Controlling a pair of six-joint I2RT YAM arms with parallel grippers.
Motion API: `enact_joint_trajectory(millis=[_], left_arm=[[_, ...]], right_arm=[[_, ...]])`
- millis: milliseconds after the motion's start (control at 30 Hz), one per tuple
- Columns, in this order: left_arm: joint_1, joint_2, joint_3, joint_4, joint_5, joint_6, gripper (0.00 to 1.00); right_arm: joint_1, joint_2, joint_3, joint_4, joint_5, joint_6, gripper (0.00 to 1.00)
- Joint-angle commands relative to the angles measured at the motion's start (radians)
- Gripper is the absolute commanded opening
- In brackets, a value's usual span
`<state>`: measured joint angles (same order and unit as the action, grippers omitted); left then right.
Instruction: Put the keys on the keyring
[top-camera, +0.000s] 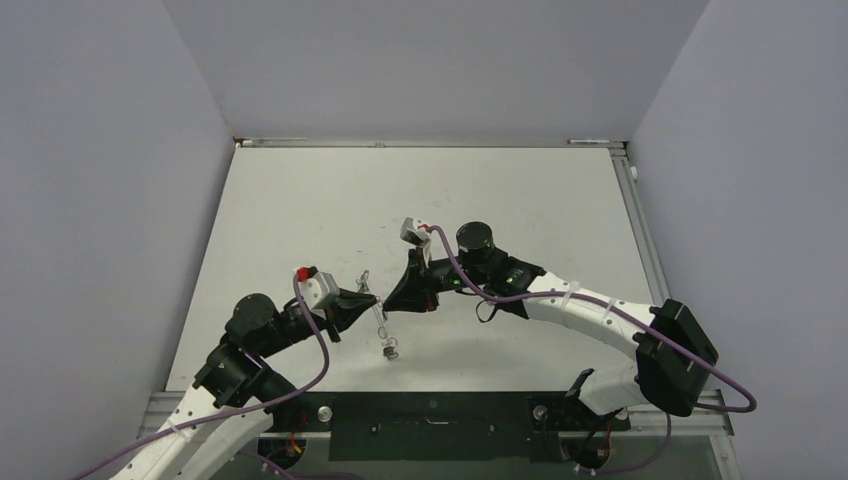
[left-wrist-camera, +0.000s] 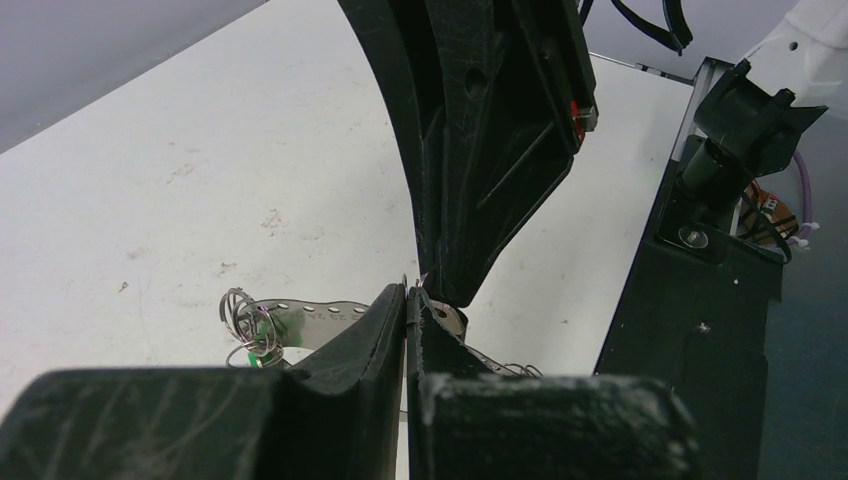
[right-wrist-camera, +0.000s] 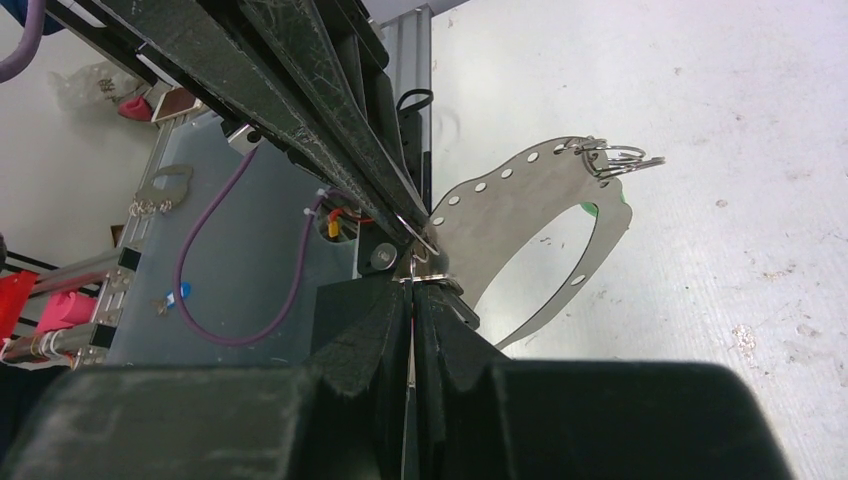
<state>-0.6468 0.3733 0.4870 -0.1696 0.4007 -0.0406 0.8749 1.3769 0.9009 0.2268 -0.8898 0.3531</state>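
Note:
A thin perforated metal strip (top-camera: 381, 322) hangs between my two grippers, with small wire rings at its lower end (top-camera: 390, 350). In the left wrist view the strip (left-wrist-camera: 315, 314) carries a cluster of rings and a green tag (left-wrist-camera: 246, 322). My left gripper (left-wrist-camera: 410, 296) is shut, and a thin keyring wire pokes out at its tips. My right gripper (right-wrist-camera: 412, 288) is shut on the thin perforated metal strip. A holed part of the strip shows beside the left fingers. The two grippers (top-camera: 372, 298) (top-camera: 389, 303) meet tip to tip above the table.
The strip curves in a loop (right-wrist-camera: 520, 200) with more rings (right-wrist-camera: 612, 156) at its far end in the right wrist view. The black base plate (top-camera: 430, 425) and the arm mounts lie along the near edge. Grey walls enclose the white table (top-camera: 500, 190).

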Motion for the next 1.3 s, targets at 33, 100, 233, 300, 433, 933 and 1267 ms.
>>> enact_joint_trajectory(millis=[33, 100, 233, 300, 433, 933, 1267], left_arm=[[0.001, -0.013, 0.007, 0.082, 0.034, -0.005, 0.00], [0.001, -0.015, 0.006, 0.086, 0.040, -0.007, 0.00], [0.001, -0.016, 0.003, 0.092, 0.052, -0.008, 0.00], [0.001, -0.016, 0.002, 0.093, 0.055, -0.008, 0.00], [-0.001, -0.011, 0.001, 0.096, 0.065, -0.010, 0.00], [-0.010, -0.011, -0.001, 0.093, 0.061, -0.005, 0.00], [-0.011, -0.024, 0.000, 0.088, 0.046, 0.000, 0.00]], right_arm=[[-0.021, -0.010, 0.030, 0.054, -0.031, -0.007, 0.05], [-0.024, -0.012, 0.030, 0.052, -0.033, -0.006, 0.05], [-0.026, -0.013, 0.034, 0.051, -0.045, -0.004, 0.05], [-0.026, -0.013, 0.038, 0.052, -0.049, -0.002, 0.05], [-0.025, -0.007, 0.038, 0.075, -0.072, 0.015, 0.05], [-0.031, -0.024, 0.060, 0.038, -0.062, -0.019, 0.05], [-0.037, -0.022, 0.047, 0.031, -0.072, -0.021, 0.05]])
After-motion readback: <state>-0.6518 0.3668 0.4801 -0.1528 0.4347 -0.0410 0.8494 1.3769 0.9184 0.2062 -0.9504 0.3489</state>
